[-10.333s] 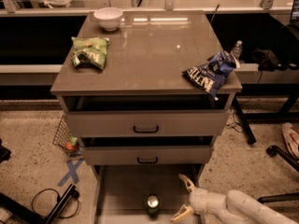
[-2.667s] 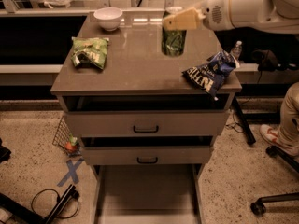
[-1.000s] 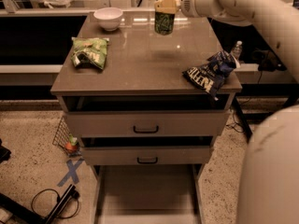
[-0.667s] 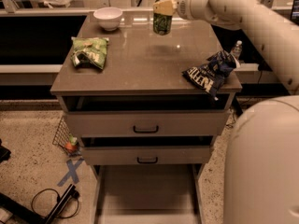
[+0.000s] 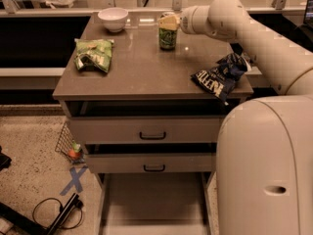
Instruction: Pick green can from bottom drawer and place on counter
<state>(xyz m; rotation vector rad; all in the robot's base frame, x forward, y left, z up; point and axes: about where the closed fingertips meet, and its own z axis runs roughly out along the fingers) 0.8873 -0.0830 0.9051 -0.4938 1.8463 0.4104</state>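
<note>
Green can [image 5: 167,37] upright at rear of counter [image 5: 146,70], right of white bowl [image 5: 113,18]. Base looks seated; we cannot confirm contact. Gripper [image 5: 169,22] on can top, fingers clasping it. Risk: release while can unseated tips it; lifting wrist could clip it. Arm [image 5: 254,38] reaches in from right, above blue bag [image 5: 220,75].

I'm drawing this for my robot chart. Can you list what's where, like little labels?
green can: upright, at the back of the counter
gripper: holding the can's top
bottom drawer: pulled open
bowl: back left corner of the counter
green bag: left side of the counter
blue bag: right edge of the counter
</note>
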